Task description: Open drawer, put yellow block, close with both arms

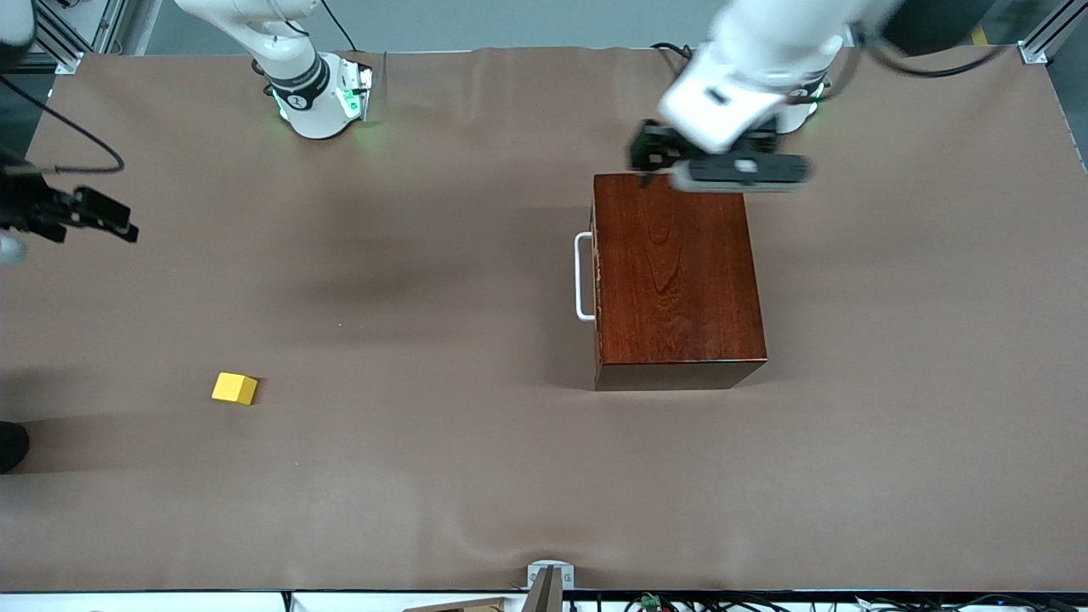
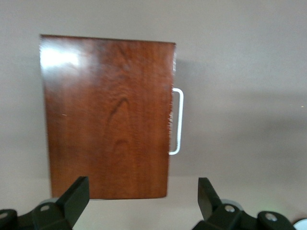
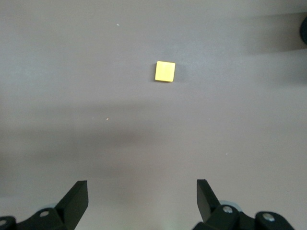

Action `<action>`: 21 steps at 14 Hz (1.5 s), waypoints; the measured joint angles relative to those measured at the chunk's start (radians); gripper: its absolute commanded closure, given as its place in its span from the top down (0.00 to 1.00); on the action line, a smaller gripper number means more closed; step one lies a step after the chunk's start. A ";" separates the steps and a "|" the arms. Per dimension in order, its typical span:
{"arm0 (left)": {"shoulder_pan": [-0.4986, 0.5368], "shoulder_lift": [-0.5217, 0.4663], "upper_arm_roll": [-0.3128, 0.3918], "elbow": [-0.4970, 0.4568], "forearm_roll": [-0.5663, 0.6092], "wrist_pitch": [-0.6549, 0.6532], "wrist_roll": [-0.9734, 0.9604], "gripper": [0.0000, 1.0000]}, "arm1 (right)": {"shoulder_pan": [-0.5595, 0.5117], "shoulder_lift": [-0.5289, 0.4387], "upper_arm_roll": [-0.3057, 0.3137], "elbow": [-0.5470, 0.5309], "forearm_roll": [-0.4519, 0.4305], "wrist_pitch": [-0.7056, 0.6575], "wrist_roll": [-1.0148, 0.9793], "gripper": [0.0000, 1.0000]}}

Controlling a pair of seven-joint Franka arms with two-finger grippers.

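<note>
The dark mahogany box (image 1: pixel 676 280) stands at the left arm's end of the table with its drawer pushed in. The drawer's white handle (image 1: pixel 584 276) faces the right arm's end. My left gripper (image 1: pixel 648 157) hangs open over the box's edge nearest the left arm's base. In the left wrist view the box (image 2: pixel 108 115) and handle (image 2: pixel 177 122) show past the open left gripper (image 2: pixel 142 194). The yellow block (image 1: pixel 235 388) lies alone on the cloth toward the right arm's end. My right gripper (image 1: pixel 119 219) hovers open and empty over that end of the table. In the right wrist view the block (image 3: pixel 165 71) lies ahead of the right gripper (image 3: pixel 142 194).
Brown cloth (image 1: pixel 425 476) covers the table. A grey bracket (image 1: pixel 550 576) sits at the table edge nearest the front camera. A dark object (image 1: pixel 10 444) pokes in at the right arm's end. Both arm bases (image 1: pixel 319 98) stand along the edge farthest from the camera.
</note>
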 measured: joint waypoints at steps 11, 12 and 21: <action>-0.388 0.348 0.129 0.062 0.259 0.072 -0.196 1.00 | -0.013 0.262 -0.002 -0.067 -0.002 0.390 -0.138 1.00; -0.438 0.373 0.176 0.064 0.259 0.092 -0.196 1.00 | -0.014 0.295 -0.002 -0.067 -0.002 0.430 -0.166 1.00; -0.615 0.494 0.376 0.079 0.262 0.141 -0.208 1.00 | -0.031 0.543 -0.009 -0.006 -0.002 0.604 -0.107 1.00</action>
